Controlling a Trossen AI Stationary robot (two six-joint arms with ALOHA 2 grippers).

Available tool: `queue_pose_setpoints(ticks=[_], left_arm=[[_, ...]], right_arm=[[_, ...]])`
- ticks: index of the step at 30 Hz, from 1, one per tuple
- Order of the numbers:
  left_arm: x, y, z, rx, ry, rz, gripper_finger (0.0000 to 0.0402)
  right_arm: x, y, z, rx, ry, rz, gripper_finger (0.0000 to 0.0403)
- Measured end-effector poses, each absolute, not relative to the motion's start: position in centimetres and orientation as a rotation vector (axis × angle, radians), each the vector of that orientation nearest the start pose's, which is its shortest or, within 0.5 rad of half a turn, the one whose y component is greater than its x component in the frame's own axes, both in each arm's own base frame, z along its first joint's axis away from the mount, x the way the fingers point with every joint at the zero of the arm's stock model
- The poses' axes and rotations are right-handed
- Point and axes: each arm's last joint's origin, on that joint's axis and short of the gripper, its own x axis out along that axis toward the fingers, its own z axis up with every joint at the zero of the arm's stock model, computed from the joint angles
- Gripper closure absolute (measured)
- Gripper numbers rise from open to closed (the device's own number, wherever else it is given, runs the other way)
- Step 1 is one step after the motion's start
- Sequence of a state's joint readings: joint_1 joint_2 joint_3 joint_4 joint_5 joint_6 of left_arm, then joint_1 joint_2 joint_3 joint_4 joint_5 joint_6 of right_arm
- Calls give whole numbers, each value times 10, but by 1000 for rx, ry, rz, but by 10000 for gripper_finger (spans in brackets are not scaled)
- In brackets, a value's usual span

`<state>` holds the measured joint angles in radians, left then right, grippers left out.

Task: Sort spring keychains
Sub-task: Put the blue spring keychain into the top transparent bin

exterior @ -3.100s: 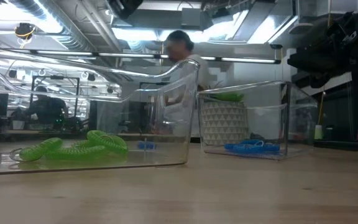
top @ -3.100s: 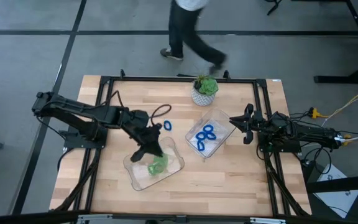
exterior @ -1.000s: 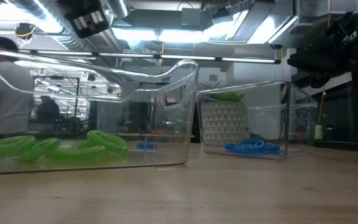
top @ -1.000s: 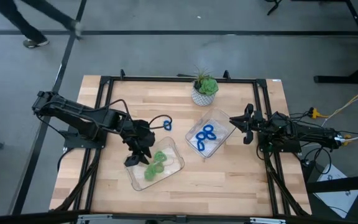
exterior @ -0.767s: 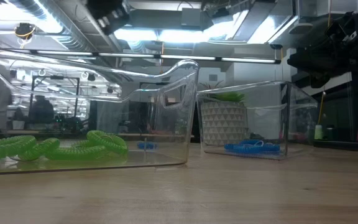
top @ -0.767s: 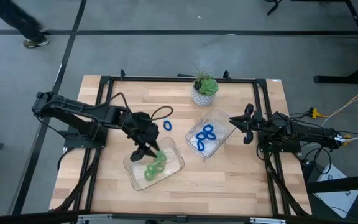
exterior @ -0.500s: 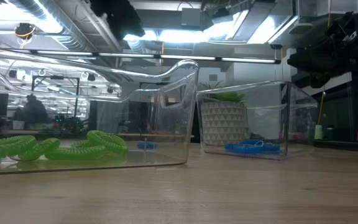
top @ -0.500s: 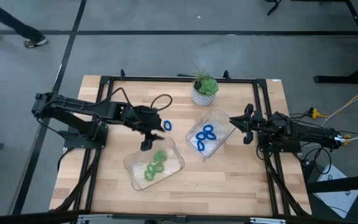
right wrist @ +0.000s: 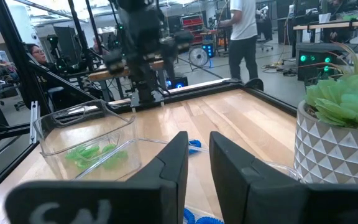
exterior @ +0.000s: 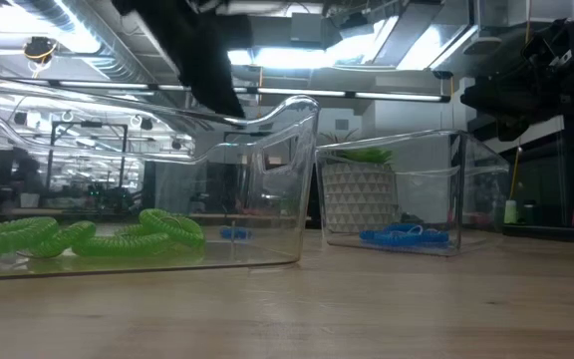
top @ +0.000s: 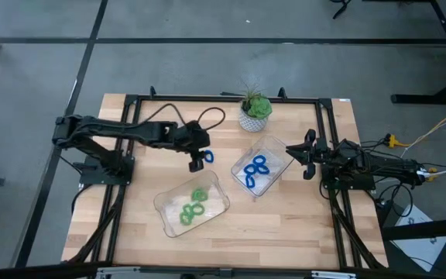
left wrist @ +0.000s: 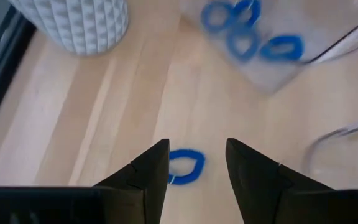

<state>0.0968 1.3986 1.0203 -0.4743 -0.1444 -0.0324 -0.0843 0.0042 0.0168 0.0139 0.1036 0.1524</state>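
On the table you have nearly finished the sort; the green spring keychains [top: 191, 204] lie together in the near clear tray [top: 167, 212], and the blue spring keychains [top: 255, 170] lie together in the far clear tray [top: 276, 146] beside the potted plant [top: 255, 111]; as far as you can see, only one piece is left out, a single blue keychain [top: 208, 156] lying flat on the bare wood between the two trays.

Your left gripper [top: 196, 162] hangs just over that loose blue keychain; the left wrist view shows its fingers [left wrist: 148, 171] partly open with nothing between them, and the blue loop sits on the wood right in the gap, so you look well lined up for a pick.

Your right gripper [top: 309, 155] waits at the right edge of the table beside the blue tray, its fingers set narrow and carrying nothing.

What remains, by the look of it, is to close on the stray blue loop, carry it to the tray with the other blue ones and drop it in; no green loops show outside their tray.
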Motion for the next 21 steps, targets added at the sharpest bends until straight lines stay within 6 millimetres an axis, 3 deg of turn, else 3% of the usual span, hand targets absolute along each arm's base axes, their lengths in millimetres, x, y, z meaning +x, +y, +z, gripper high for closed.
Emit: queue_pose_setpoints(ticks=[12, 21], left_arm=[[310, 65, 188, -62, 1095, 307, 254], [317, 76, 151, -95, 1204, 240, 258]], right_arm=[[96, -11, 170, 152, -40, -186, 336], [96, -11, 170, 152, -41, -186, 336]])
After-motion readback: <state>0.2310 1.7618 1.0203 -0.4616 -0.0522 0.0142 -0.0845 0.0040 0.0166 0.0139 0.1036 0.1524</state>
